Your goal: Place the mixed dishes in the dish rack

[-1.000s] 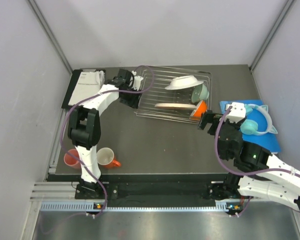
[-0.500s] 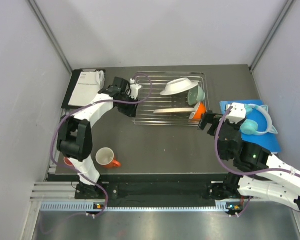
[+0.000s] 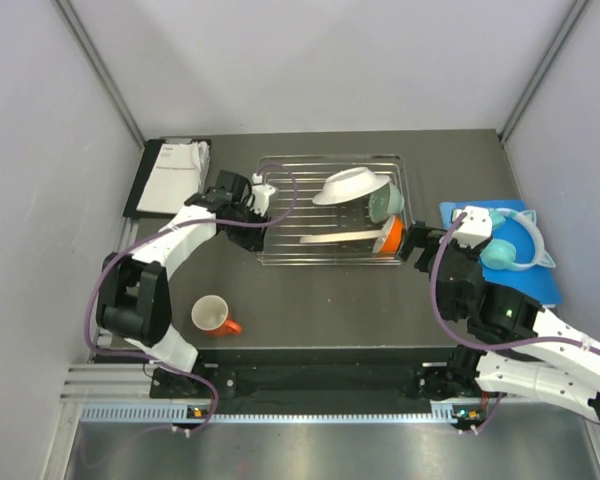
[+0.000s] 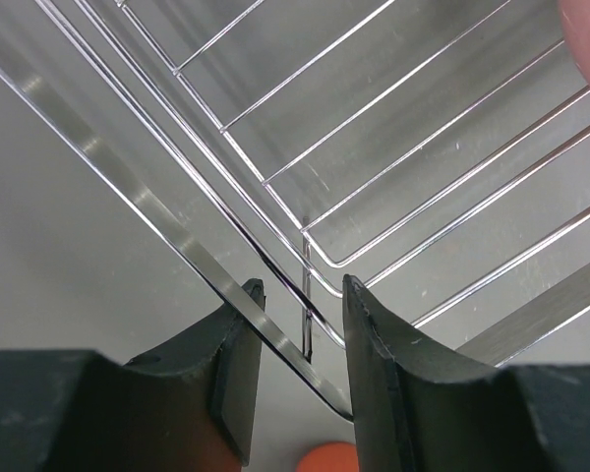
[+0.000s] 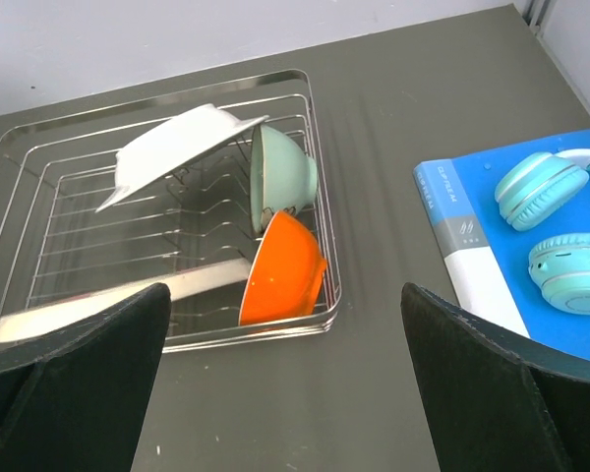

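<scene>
The wire dish rack [image 3: 330, 157] holds a tilted white bowl [image 3: 342, 185], a mint green bowl [image 3: 385, 203], an orange bowl [image 3: 390, 237] and a plate standing on its edge. My left gripper [image 3: 260, 212] is at the rack's left edge. In the left wrist view the left gripper [image 4: 303, 285] is shut on the rack's rim band [image 4: 138, 197]. An orange white-lined mug [image 3: 212, 314] stands near the front left. My right gripper [image 3: 412, 243] hangs open just right of the rack. In the right wrist view the right gripper [image 5: 283, 295] is open above the orange bowl [image 5: 280, 270].
A black tray with white papers [image 3: 170, 175] lies at the back left, close to the left arm. A blue book [image 3: 480, 215] with teal headphones [image 3: 515, 245] lies right of the rack. Grey walls close in the table on three sides.
The rack with its dishes has swung square and slid left and nearer, the left gripper moving with it and its jaws closing in. The left elbow now covers the pink cup.
</scene>
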Controlling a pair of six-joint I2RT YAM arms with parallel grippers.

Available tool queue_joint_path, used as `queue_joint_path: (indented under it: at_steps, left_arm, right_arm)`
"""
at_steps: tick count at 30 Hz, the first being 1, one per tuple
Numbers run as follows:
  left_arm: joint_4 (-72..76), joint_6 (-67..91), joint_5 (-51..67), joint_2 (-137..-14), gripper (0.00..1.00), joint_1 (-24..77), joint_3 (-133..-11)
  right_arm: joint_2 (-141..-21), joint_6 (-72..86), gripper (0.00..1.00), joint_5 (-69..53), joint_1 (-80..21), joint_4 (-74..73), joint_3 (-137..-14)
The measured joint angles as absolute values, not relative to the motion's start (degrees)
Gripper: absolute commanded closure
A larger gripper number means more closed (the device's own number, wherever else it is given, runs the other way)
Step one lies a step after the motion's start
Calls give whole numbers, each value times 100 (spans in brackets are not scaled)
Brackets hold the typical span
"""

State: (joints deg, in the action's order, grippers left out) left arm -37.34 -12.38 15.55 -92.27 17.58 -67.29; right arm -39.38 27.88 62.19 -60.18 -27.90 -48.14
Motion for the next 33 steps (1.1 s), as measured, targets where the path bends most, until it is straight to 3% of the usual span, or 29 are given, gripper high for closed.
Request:
queue_joint_path:
  at_steps: [6,9,10,13,33]
  left_arm:
    - [-3870,-1402,1535,-8960,62,1804,-6477]
    - [-3931,-1503,1544,-8906,52,1815,-6431]
    - [-3966,-1557,1564,-8886,35,1822,-6416]
    - [-4066,-1796,1623,-8809,1,1892,-6359]
    - [-5319,-2123,1387,-8125,1,1946,-7620]
  right_arm:
    - [-3938,2849,0,6173,-6018,-2856,-4814]
    - [-3938,2869,0,6158,-6018,-2882,-4814]
    - [-3938,2873,0,6156,-6018,-2882,-4814]
    - [-3946,2880,0,6145,-6018,-2882,-4814]
    - [-4206,2849,0,6123,-6018,-2877,-4812]
